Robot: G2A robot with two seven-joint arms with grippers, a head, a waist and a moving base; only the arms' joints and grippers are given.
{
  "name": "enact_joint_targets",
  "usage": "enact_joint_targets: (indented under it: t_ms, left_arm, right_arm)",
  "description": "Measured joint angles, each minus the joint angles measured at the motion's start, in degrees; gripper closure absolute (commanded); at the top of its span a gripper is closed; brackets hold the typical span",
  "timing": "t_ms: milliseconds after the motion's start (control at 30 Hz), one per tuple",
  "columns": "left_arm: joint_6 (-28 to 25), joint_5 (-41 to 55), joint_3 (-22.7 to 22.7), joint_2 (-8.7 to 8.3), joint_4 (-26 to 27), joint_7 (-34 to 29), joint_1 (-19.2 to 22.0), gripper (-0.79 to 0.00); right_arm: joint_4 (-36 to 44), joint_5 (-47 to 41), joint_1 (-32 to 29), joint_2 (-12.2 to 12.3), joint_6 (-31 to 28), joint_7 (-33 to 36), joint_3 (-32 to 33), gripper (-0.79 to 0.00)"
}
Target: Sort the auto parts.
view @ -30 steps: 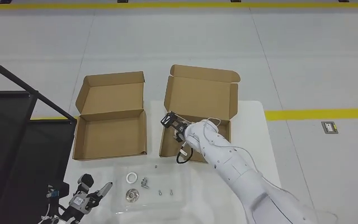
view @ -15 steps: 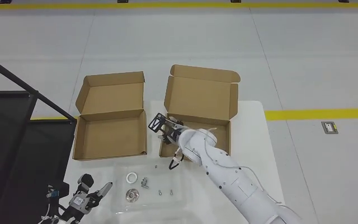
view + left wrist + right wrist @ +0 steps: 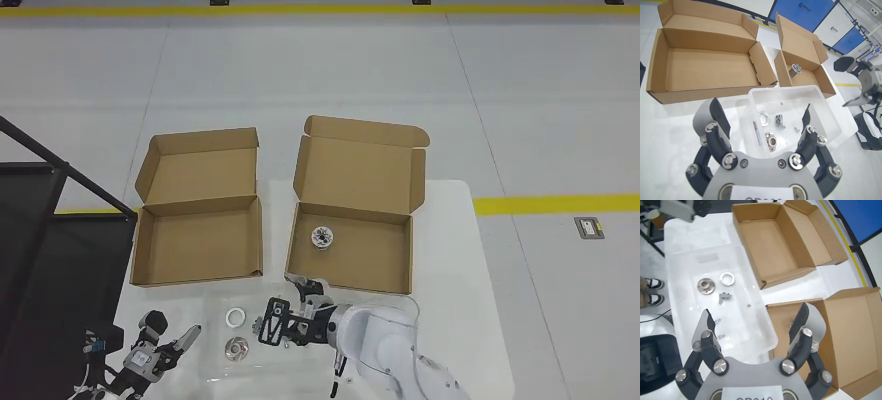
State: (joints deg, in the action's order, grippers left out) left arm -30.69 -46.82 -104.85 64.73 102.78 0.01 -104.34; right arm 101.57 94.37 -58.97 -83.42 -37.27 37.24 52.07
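A clear plastic tray (image 3: 222,300) (image 3: 791,94) (image 3: 706,256) holds a white ring (image 3: 236,318) (image 3: 727,279), a metal flange (image 3: 237,349) (image 3: 771,141) (image 3: 706,286), a grey bracket (image 3: 779,121) (image 3: 725,297) and small pins (image 3: 717,320). A gear-like part (image 3: 322,236) (image 3: 796,70) lies in the right cardboard box (image 3: 385,262) (image 3: 848,332). The left cardboard box (image 3: 197,240) (image 3: 702,66) (image 3: 776,249) holds nothing. My right gripper (image 3: 274,328) (image 3: 756,313) hangs open over the tray's near right side. Open as well, my left gripper (image 3: 172,332) (image 3: 762,108) stays left of the tray.
Both boxes stand behind the tray with their lids folded back. A black frame (image 3: 40,250) stands off the table's left edge. The white table (image 3: 445,300) lies bare to the right of the tray and boxes.
My right gripper has left the right box and come up and toward me over the tray. The gear-like part now lies uncovered in that box. The left arm has not moved.
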Motion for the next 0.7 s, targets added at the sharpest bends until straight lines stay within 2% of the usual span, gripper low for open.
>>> enact_joint_targets:
  t_ms: [500, 700]
  left_arm:
    - [0.0, 0.0, 0.0, 0.0, 0.0, 0.0, 0.0, -0.785]
    - [0.0, 0.0, 0.0, 0.0, 0.0, 0.0, 0.0, -0.785]
  right_arm:
    - [-0.53, 0.83, -0.42, -0.08, 0.08, -0.2, -1.55, -0.785]
    - [-1.15, 2.5, -2.78, -0.82, 8.76, -2.68, -5.24, -0.785]
